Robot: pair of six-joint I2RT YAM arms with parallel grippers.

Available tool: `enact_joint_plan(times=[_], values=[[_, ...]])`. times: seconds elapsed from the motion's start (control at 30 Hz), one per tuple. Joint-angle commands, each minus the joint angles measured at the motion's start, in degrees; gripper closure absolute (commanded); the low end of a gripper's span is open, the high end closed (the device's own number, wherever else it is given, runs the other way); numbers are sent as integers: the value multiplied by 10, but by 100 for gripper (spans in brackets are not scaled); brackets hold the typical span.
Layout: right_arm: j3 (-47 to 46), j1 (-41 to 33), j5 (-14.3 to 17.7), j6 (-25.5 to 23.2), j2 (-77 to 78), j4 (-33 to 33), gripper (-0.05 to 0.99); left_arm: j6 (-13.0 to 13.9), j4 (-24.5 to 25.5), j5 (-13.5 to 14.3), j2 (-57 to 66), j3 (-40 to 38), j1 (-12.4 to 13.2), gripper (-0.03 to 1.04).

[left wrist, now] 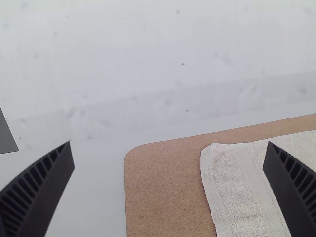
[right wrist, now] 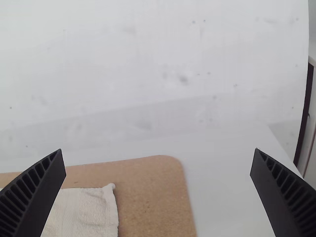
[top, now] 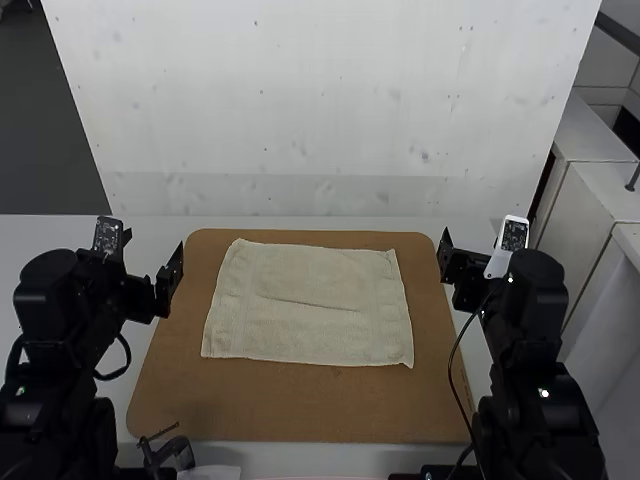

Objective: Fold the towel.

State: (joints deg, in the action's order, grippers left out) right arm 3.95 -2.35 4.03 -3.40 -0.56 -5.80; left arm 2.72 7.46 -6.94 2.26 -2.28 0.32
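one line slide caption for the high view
Towel spread on a brown board, with the open left gripper and right gripper at either side.

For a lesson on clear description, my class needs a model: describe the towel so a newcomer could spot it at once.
On the pale table lies a wide brown board with rounded corners. Spread flat on it, unfolded, is the towel, a cream rectangle with a slight crease near its middle. Its pale, textured cloth sets it apart from the plain brown around it.
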Motion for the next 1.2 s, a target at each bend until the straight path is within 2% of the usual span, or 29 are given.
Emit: enact_joint_plan(times=[0.0,0.4,0.63,0.7,0.73,0.8,0.87,1.03,1.1,1.17], values=[[1,-3,-36,17,6,4,-2,-7,-3,44,-21,-7,-4,4],[1,-4,-36,17,7,4,-2,-8,-3,47,-21,-7,-4,4],[0,-4,-19,18,5,4,-3,-7,-3,51,-21,-6,-5,4],[0,-4,0,20,3,5,-3,-7,-3,63,-21,-6,-5,4],[0,-4,0,20,3,5,-3,-7,-3,76,-21,-6,-5,4],[0,-4,-2,20,5,5,-3,-6,-3,86,-22,-5,-6,4],[1,-5,-17,21,6,4,-3,-7,-3,87,-24,-11,-6,4],[20,-7,-30,20,-22,-4,-2,-8,35,83,-1,-60,-6,4],[45,-7,-36,20,-56,-10,-2,-17,46,78,30,-76,-6,4],[72,-8,-38,19,-97,-15,-2,-22,51,77,71,-98,-19,4]])
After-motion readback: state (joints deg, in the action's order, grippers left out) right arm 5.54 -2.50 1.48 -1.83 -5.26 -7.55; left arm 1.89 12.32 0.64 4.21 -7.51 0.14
